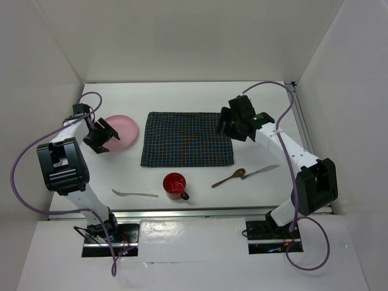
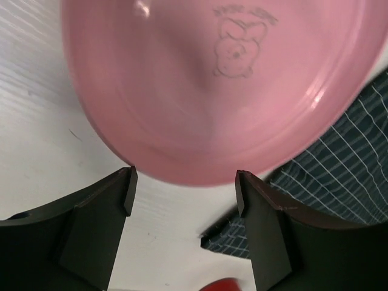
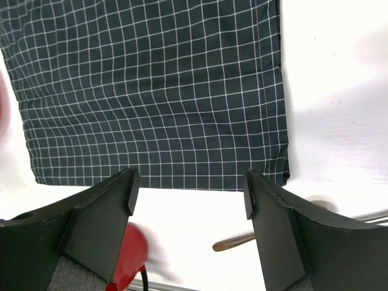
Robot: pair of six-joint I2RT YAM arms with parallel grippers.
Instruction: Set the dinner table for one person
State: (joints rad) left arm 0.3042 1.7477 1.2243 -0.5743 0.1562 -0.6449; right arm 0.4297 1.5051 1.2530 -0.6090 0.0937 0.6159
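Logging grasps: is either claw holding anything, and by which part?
Nothing is held. The left claw stands open at the pink plate's edge; the right claw open above the checked cloth.

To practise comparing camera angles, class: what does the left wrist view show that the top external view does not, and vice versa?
Only the left wrist view: the cartoon drawing on the pink plate. Only the top view: the fork, spoon, knife and right gripper. Both: that plate, the checked cloth, the dinner table and the open left gripper.
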